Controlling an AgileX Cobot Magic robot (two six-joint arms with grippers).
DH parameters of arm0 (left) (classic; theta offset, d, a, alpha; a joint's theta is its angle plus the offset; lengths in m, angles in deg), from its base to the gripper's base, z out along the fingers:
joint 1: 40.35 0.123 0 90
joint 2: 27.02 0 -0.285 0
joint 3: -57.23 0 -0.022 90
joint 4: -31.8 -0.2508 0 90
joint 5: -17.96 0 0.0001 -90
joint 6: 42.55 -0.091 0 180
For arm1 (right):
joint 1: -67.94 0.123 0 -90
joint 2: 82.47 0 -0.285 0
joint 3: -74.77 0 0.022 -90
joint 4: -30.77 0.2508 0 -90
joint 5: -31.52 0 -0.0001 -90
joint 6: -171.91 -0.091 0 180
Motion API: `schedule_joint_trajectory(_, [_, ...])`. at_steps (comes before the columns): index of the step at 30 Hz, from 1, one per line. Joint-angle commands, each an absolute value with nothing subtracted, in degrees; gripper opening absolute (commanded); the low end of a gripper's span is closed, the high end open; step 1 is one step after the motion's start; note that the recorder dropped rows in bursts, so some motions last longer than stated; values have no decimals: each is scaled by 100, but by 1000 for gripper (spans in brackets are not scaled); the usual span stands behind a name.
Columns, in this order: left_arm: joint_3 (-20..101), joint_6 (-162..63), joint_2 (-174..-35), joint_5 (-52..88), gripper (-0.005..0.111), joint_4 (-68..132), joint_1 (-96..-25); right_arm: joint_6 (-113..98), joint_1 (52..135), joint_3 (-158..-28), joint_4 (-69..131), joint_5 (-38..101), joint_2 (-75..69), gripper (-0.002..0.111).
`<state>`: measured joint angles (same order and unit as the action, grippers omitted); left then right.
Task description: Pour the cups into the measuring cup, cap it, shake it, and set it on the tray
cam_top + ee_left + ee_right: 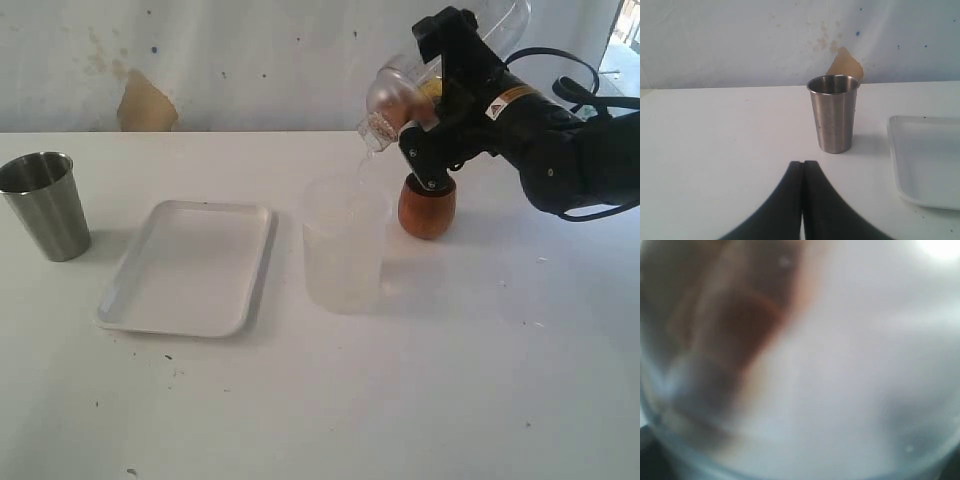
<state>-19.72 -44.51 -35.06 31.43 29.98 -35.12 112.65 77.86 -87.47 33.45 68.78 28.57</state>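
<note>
The steel tumbler (45,205) (833,112) stands upright at the far left, left of the white tray (190,265) (925,160). The clear measuring cup (345,245) stands upright right of the tray. Just behind it to the right is the wooden cup (427,207). My right gripper (422,97) hangs above the wooden cup, holding a clear domed top (392,95) that is tilted with its narrow neck toward the measuring cup's mouth. That top fills the right wrist view as a blur (830,390). My left gripper (803,163) is shut and empty, short of the tumbler.
A pale wall with a brown patch (147,103) runs along the table's far edge. The right arm and its cables (570,130) reach in over the table's right side. The tray holds nothing.
</note>
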Motion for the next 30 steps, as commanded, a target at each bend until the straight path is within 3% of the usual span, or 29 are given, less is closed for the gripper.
schedule_joint_trajectory(1, [-1999,-4436,-3481,3131,0,3046,-3531,10856,7761,-8798,3354,7146,2799,0])
schedule_joint_trajectory(17, [-1999,-4436,-3481,3131,0,3046,-3531,9984,7761,-8798,3365,7201,2799,0])
schedule_joint_trajectory(30, [-1999,-4436,-3481,3131,0,3046,-3531,11427,7761,-8798,3306,7029,2799,0])
